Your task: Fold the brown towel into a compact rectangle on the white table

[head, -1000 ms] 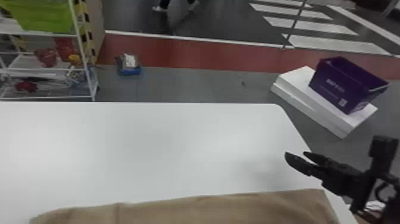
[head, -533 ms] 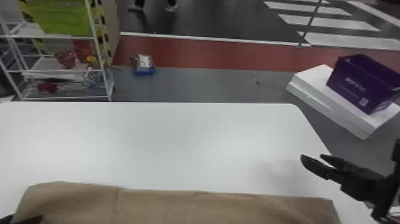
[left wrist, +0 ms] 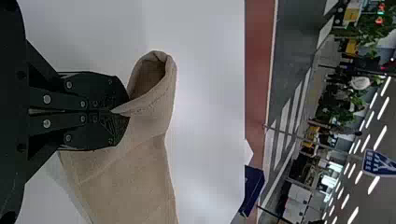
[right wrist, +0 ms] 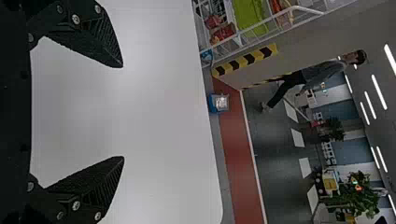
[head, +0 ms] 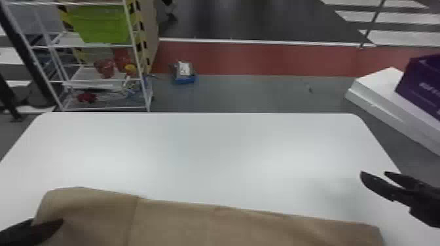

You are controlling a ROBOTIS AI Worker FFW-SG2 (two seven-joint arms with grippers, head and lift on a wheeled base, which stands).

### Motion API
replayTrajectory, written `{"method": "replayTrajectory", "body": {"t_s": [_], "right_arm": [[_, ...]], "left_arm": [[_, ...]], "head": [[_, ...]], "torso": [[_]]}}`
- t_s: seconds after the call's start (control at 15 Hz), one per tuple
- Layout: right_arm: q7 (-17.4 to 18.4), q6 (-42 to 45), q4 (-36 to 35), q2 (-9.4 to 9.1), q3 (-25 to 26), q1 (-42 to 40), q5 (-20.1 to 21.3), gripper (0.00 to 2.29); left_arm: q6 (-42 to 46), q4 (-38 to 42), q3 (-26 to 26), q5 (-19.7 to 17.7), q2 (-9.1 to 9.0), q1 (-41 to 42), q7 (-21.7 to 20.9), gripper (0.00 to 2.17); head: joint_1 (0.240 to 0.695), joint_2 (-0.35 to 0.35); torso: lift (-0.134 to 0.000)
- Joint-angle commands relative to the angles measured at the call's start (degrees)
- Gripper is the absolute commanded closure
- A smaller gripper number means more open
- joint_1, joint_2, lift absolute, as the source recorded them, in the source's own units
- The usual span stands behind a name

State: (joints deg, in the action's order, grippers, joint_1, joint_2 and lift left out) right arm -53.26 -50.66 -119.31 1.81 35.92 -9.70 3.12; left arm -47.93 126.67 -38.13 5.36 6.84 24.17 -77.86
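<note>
The brown towel (head: 183, 219) stretches along the near edge of the white table (head: 209, 147). At its left end my left gripper (head: 60, 224) is shut on the towel's edge. In the left wrist view the left gripper (left wrist: 122, 112) pinches a corner of the towel (left wrist: 135, 177), and the cloth curls up beside the fingertips into an open fold. My right gripper (head: 373, 173) is over the table's right edge, beyond the towel's right end. Seen in the right wrist view, the right gripper (right wrist: 123, 112) is wide open, with bare tabletop between its fingers.
Past the table's far edge stand a white wire shelf (head: 106, 109) with a green bin (head: 101, 24) at left and a small blue item (head: 185, 78) on the floor. At right, a purple box (head: 422, 85) rests on white slabs (head: 376, 95).
The head view has turned leftward. My left gripper has come into the head view at the towel's left end, where the cloth is now lifted and bent. The right gripper stays open.
</note>
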Motion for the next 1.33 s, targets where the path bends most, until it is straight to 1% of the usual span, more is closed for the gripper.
{"method": "replayTrajectory", "body": {"t_s": [0.0,0.2,0.33,0.4,0.47,0.6,0.67,0.73,0.87,0.93,1.07,1.27], "right_arm": [[0.00,0.25,0.22,-0.05,-0.32,0.04,0.22,0.20],[0.00,0.25,0.48,0.04,-0.32,0.04,0.22,0.20],[-0.09,0.25,0.74,-0.05,-0.32,0.04,0.13,0.20],[0.00,0.25,0.83,-0.05,-0.32,0.04,0.13,0.20],[0.00,0.25,0.92,-0.05,-0.32,0.04,0.13,0.20],[-0.09,0.25,0.92,-0.05,-0.32,-0.14,0.13,0.20],[-0.09,0.60,0.92,-0.05,-0.32,-0.32,0.04,0.20],[-0.09,0.95,0.92,-0.05,-0.24,-0.49,0.04,0.20],[-0.09,1.13,1.01,0.04,-0.06,-0.58,-0.13,0.20],[-0.09,1.13,1.01,0.04,0.03,-0.58,-0.13,0.20],[-0.09,1.30,1.18,0.04,-0.06,-0.32,-0.05,0.20],[0.00,1.30,1.36,0.04,-0.24,-0.14,0.04,0.20]], "left_arm": [[-17.95,7.01,4.64,3.25,0.11,0.44,-1.24,1.38],[-29.03,13.60,11.50,4.04,0.02,1.32,-0.97,1.38],[-32.19,16.15,16.33,4.39,-0.33,0.79,0.61,1.38],[-34.65,17.03,18.88,4.39,-0.51,-0.17,2.10,1.38],[-36.94,17.56,21.43,4.48,-0.60,-1.40,3.51,1.38],[-38.69,17.64,27.14,5.71,-1.04,-3.51,6.15,1.38],[-39.40,17.56,29.78,6.24,-1.30,-4.31,8.08,1.38],[-39.40,17.38,32.06,6.06,-1.39,-4.92,10.54,1.38],[-39.40,16.68,34.79,5.98,-2.97,-5.36,13.62,1.38],[-39.40,16.41,35.76,5.36,-3.50,-5.62,14.85,1.38],[-39.57,16.59,38.48,5.27,-4.55,-6.06,17.04,1.38],[-39.57,16.33,42.35,5.18,-5.43,-7.21,19.24,1.38]], "head": [[0.695,-0.061],[0.695,-0.124],[0.695,-0.173],[0.695,-0.224],[0.695,-0.247],[0.695,-0.285],[0.695,-0.301],[0.695,-0.334],[0.695,-0.350],[0.695,-0.350],[0.695,-0.350],[0.695,-0.350]], "torso": [[-0.124],[-0.124],[-0.124],[-0.124],[-0.124],[-0.124],[-0.124],[-0.124],[-0.124],[-0.124],[-0.124],[-0.124]]}}
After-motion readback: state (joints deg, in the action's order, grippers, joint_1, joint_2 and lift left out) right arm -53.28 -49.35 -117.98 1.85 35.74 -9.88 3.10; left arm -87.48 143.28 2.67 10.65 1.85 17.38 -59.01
